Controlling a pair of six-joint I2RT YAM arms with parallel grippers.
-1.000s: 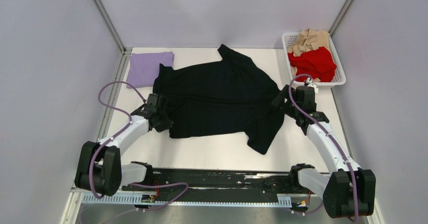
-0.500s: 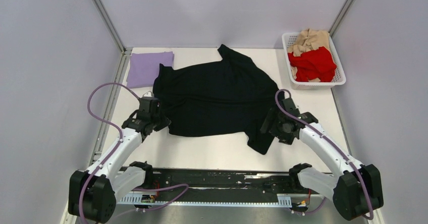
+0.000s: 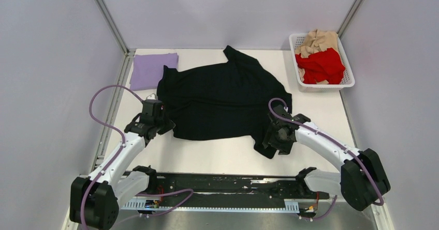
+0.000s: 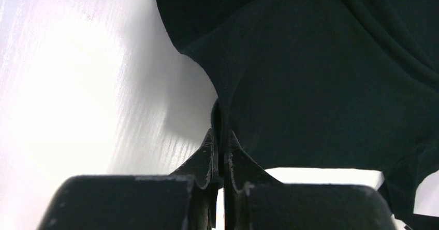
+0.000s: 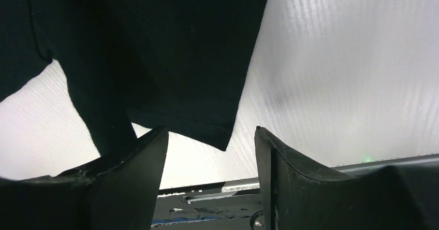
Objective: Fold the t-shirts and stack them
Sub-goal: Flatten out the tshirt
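A large black t-shirt (image 3: 222, 98) lies spread and rumpled across the middle of the table. My left gripper (image 3: 164, 122) is shut on its near left edge; in the left wrist view the fingers (image 4: 221, 137) pinch a fold of the black cloth (image 4: 321, 85). My right gripper (image 3: 269, 142) is open and empty, just over the shirt's near right corner (image 3: 268, 148); in the right wrist view that corner (image 5: 207, 121) hangs between the spread fingers (image 5: 212, 137). A folded lavender t-shirt (image 3: 153, 69) lies at the back left. Red (image 3: 321, 64) and tan (image 3: 317, 41) t-shirts sit crumpled in a basket.
A white slatted basket (image 3: 348, 82) stands at the back right corner. A black rail (image 3: 222, 183) runs along the near edge between the arm bases. Metal frame posts and grey walls close in the table on three sides.
My right arm has swung from the back right down and left to the shirt's near right corner. My left gripper rose slightly, still gripping the shirt's edge.
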